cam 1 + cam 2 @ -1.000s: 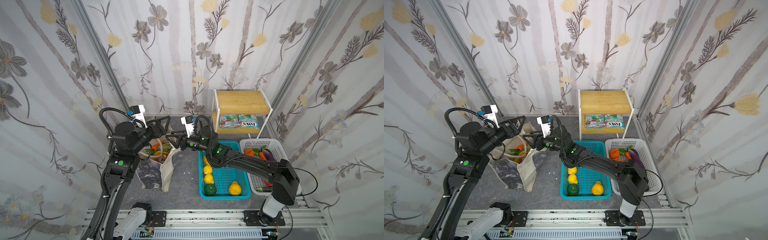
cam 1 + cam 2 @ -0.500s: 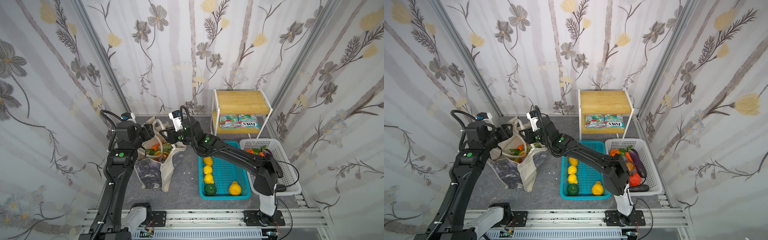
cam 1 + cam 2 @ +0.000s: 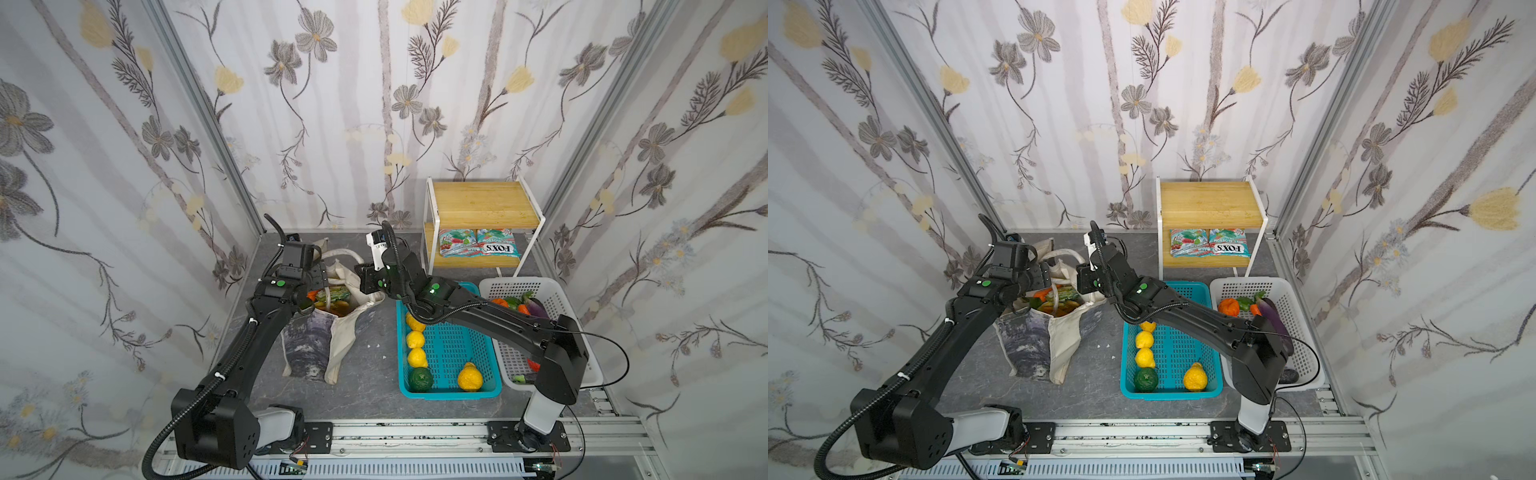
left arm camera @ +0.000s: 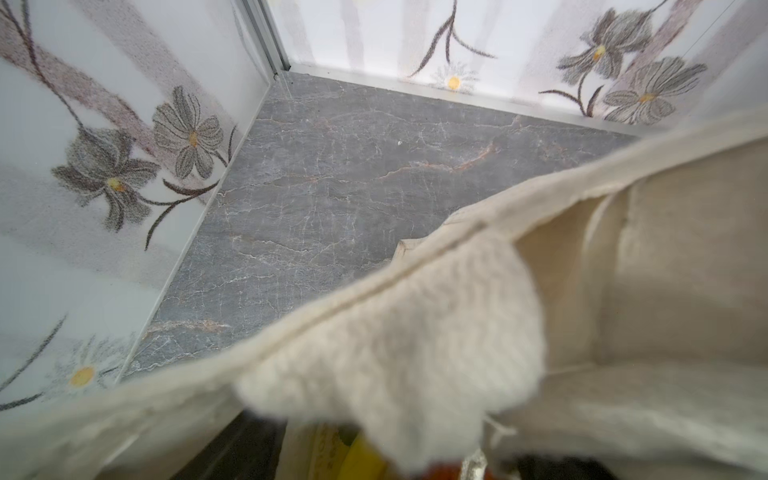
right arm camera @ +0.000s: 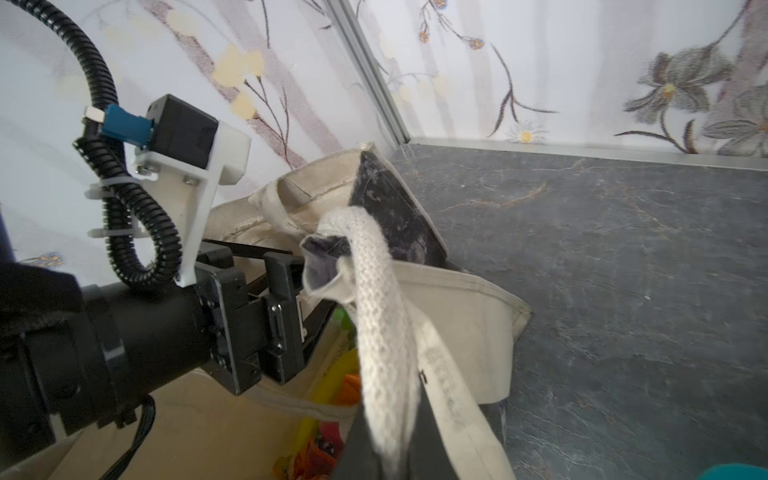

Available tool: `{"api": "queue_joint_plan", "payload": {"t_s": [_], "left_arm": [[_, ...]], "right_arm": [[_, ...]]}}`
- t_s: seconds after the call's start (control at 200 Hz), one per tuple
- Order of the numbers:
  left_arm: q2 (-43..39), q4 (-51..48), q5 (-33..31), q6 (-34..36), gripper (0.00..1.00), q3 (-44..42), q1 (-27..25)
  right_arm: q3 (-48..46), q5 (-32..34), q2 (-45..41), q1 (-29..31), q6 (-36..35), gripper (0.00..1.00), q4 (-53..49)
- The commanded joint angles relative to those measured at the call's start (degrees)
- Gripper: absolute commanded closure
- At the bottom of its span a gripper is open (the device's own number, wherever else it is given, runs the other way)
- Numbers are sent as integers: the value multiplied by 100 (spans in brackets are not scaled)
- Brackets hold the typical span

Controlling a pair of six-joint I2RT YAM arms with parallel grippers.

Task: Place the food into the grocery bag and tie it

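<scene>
Bag (image 3: 308, 348) stands near the back left corner of the worktop (image 3: 370, 376). Your right gripper (image 3: 361, 277) is clamped on its handle (image 5: 382, 332), which runs toward your left gripper (image 5: 309, 291), jaws open, at the mouth.

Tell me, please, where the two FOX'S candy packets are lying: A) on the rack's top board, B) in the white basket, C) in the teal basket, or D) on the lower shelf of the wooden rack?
D: the candy packets lie side by side on the lower shelf of the wooden rack.

Upright cream grocery bag (image 3: 341, 338) full of food (image 3: 334, 296)
</scene>
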Motion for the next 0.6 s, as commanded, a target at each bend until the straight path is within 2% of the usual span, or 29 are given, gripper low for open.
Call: {"api": "queue_joint_plan", "payload": {"t_s": [0.0,0.1,0.16,0.24,0.29,0.345,0.445,0.595], "left_arm": [[114,-196,5,44,6,-41,-62],[-144,123,192,-138,7,-77,-41],[-549,323,639,-225,7,55,96],[-1026,467,1052,-371,1,390,276],[-1187,446,1173,-390,0,668,355],[-1328,426,1026,-499,0,803,412],[-1334,409,837,-576,0,734,539],[-1147,451,1452,-600,0,529,564]], "right_arm": [[-291,486,-211,-10,186,96,710],[-394,707,-286,-42,214,100,720],[-452,814,-399,-62,169,100,715],[-595,1009,-584,-65,68,100,835],[-666,1144,-676,-67,35,100,926],[-781,1215,-762,-66,-11,100,1096],[-956,1265,-874,-31,-78,100,1366],[-977,1244,-882,-40,-67,100,1366]]}}
